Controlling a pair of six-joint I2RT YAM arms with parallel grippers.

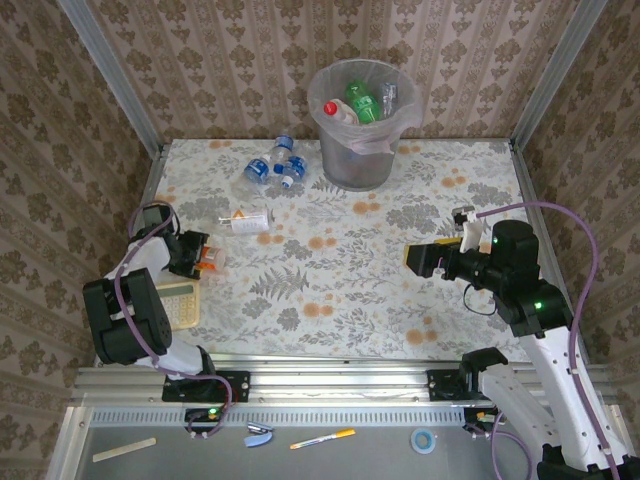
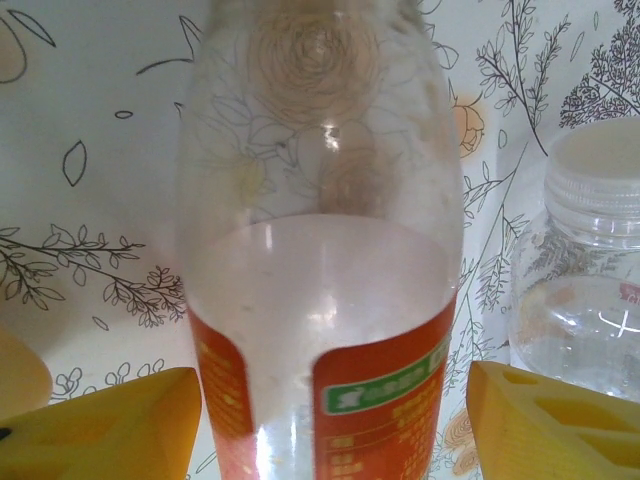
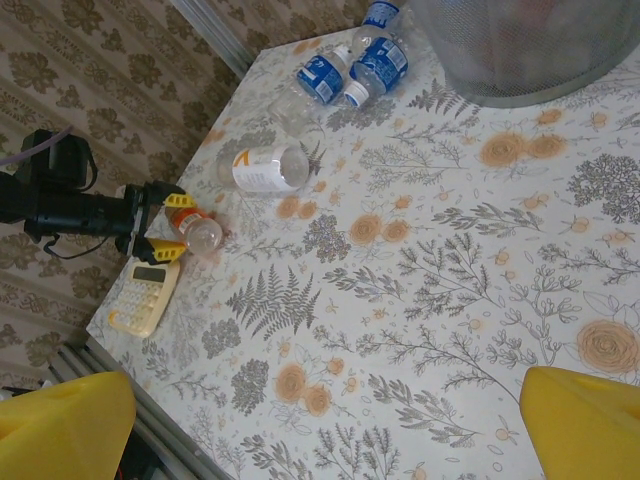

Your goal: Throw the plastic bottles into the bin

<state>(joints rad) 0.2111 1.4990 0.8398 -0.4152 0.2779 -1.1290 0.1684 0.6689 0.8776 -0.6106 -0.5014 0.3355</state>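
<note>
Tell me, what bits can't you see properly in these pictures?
- Left wrist view: the orange-label bottle loses cap and base to the frame edges.
- Same view: the clear bottle beside it is cut by the right edge.
- Top view: the bottles in the bin overlap, so their count is unclear.
- Top view: the left arm covers part of the calculator.

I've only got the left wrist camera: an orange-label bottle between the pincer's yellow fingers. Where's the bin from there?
Observer: The bin stands at the far edge of the table, near the middle, well beyond the left pincer.
Operator: Anything in it yet?
Observer: Yes, several bottles, among them a green bottle and a red-capped bottle.
Operator: And the other arm?
Observer: The right pincer is open and empty, over the table's right half.
</note>
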